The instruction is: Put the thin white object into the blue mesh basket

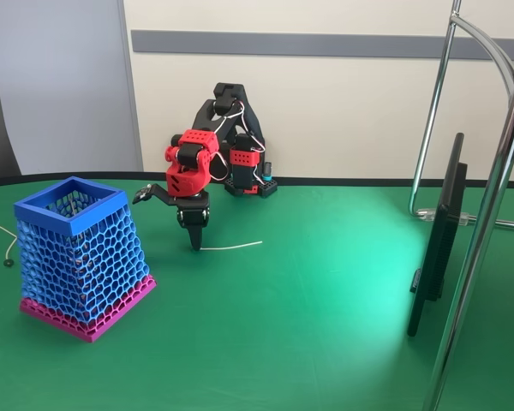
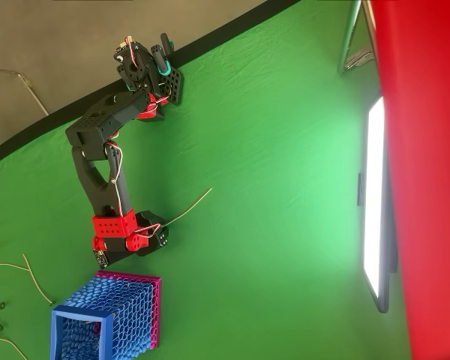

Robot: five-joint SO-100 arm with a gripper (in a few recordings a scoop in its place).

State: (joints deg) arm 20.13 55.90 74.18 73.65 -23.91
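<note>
One thin white object [image 1: 233, 247] lies flat on the green table [image 1: 325, 291], and my claw [image 1: 191, 233] stands at its left end in the fixed view — one finger pointing straight down at the cloth, the other close beside it. My jaws are nearly shut, holding nothing. From my lowered fingertip the strand runs away to the right in that view, its long axis nearly level across the picture and gently bowed; seen from overhead, it slants up and to the right from my claw [image 2: 151, 235], the thin white object [image 2: 187, 208] leading away from the basket [image 2: 105, 319]. Whether my fingertip touches the near end or sits just beside it, I cannot tell. The basket stands upright, near me on the opposite side from the strand, its open square rim up. Judging from this, the grasp is not yet made — closing squarely across that near end matters most.
</note>
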